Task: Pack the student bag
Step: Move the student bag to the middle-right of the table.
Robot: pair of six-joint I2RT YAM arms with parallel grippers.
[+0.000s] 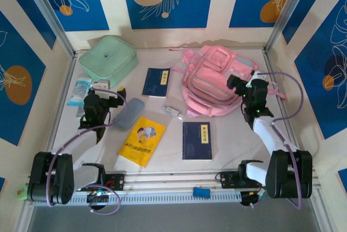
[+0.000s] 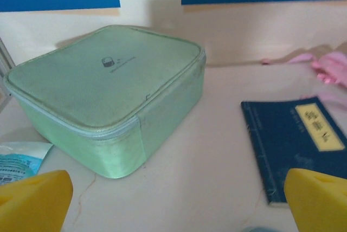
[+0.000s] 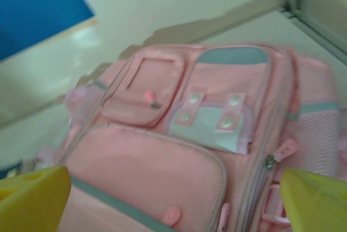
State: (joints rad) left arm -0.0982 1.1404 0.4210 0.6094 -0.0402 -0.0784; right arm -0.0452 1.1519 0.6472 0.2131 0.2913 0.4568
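Yellow pads (image 3: 32,202) of the right gripper (image 3: 173,205) stood wide apart at the bottom of the right wrist view, empty, with the bag (image 3: 179,134) just beyond them. From above, the right gripper (image 1: 238,84) hung at the bag's (image 1: 217,83) right side, and whether it touched the fabric could not be told. The bag lay front-up on the table (image 1: 233,134) toward the far right corner. It was pale pink all over, with a large front pocket, a smaller flap pocket above it, a grey-blue panel (image 3: 209,131) set with pink tabs and pale snaps, and what looked like a mesh pocket on its right side. Its pockets appeared zipped shut, though the wrist picture was somewhat blurred. It would probably handle as a soft, limp, light thing that sags and slides when pushed rather than standing firm, so a pinch on flat cloth would likely slip or merely bunch it. The zip pull (image 3: 269,161) by the right seam looked the best place to take hold, with a strap or pocket lip held to steady it. The left gripper (image 1: 110,88) was likewise spread open and empty, toward the table's left edge, facing the case (image 2: 108,85) at the far left corner.
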